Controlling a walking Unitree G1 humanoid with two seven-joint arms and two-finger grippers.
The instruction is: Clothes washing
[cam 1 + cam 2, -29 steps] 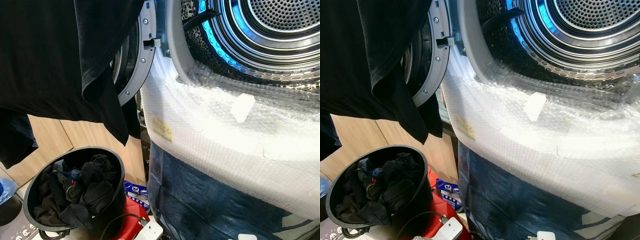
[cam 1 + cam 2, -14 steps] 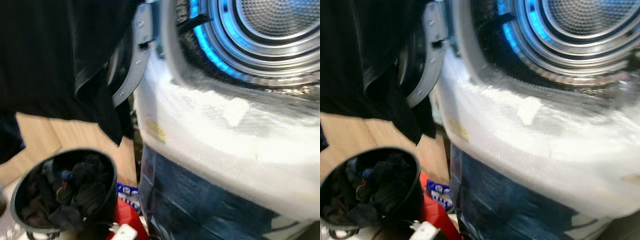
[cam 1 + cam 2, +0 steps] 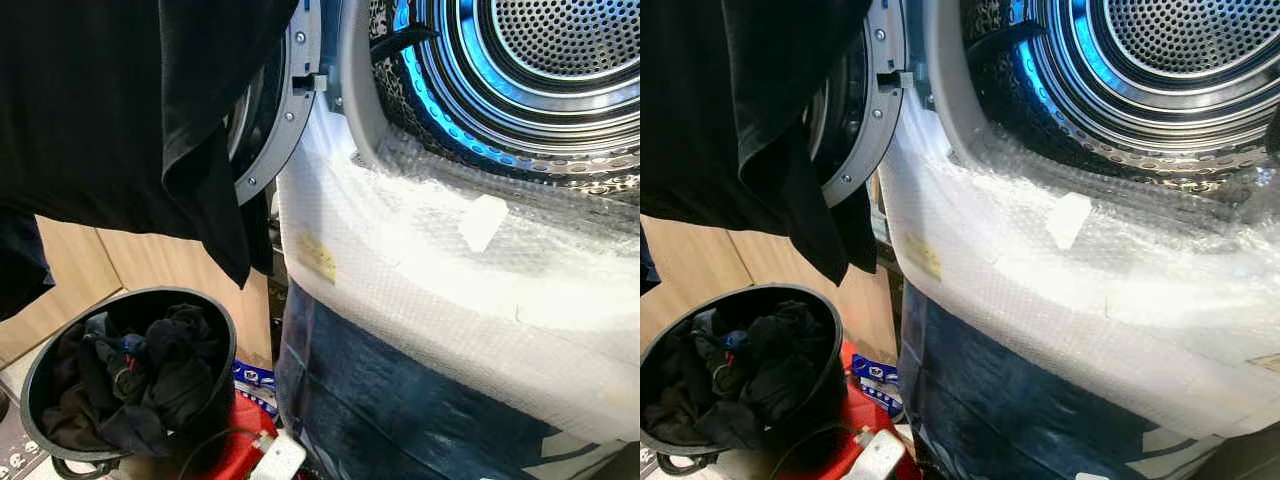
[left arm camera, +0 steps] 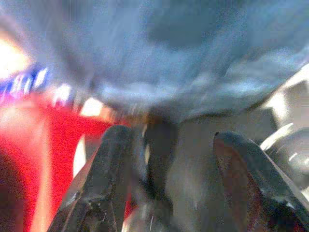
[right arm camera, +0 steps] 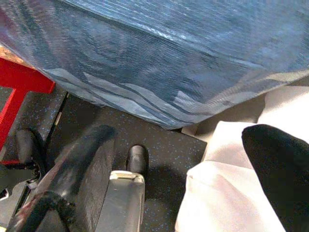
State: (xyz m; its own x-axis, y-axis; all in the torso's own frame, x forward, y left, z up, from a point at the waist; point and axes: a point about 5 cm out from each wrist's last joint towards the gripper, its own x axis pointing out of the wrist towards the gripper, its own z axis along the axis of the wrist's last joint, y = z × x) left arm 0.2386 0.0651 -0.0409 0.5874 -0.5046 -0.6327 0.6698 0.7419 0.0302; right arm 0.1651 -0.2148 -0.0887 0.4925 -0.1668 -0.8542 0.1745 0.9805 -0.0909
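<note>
The washing machine's perforated steel drum [image 3: 560, 60] stands open at the upper right, lit blue inside. Its round door [image 3: 275, 110] is swung out to the left. A large black garment [image 3: 110, 110] hangs down from above the picture's top edge, in front of the door. Below it sits a black bucket [image 3: 222, 330] holding dark clothes [image 3: 130, 380]. In the left wrist view, which is blurred, my left gripper [image 4: 169, 145] is open near something red and grey. My right gripper [image 5: 178, 140] is open low over the dark floor, beside the machine's blue-wrapped base [image 5: 183, 58].
Bubble wrap [image 3: 430, 260] covers the machine's front below the drum, with dark blue film [image 3: 400, 400] lower down. A red object [image 3: 240, 450] and a white part of my left arm are by the bucket. Wooden panels [image 3: 90, 270] stand behind. White cloth [image 5: 227, 193] lies on the floor.
The camera swung and blurred, then settled slightly to the right of where it was. The hanging garment, bucket and machine have not visibly moved.
</note>
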